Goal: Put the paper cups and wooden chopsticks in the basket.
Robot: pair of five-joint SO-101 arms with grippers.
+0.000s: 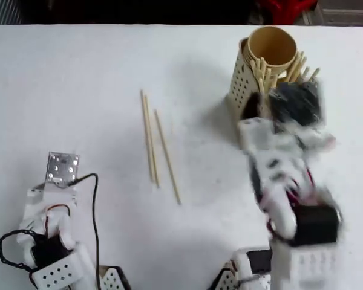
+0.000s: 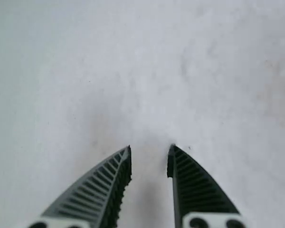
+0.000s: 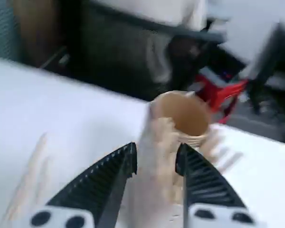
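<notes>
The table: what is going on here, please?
The basket is being filled: it already holds paper cups and several wooden chopsticks. The right claw, open and empty, is right at the basket. Three loose chopsticks lie on the table. The left claw is open over bare table, apart from them.

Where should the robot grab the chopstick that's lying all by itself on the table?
Grab the lone chopstick near its middle, coming straight down from above with the jaws across its thin width. It lies flat on the table, long and thin, so the middle probably keeps it balanced, and there's a gap beside the other two chopsticks.
</notes>
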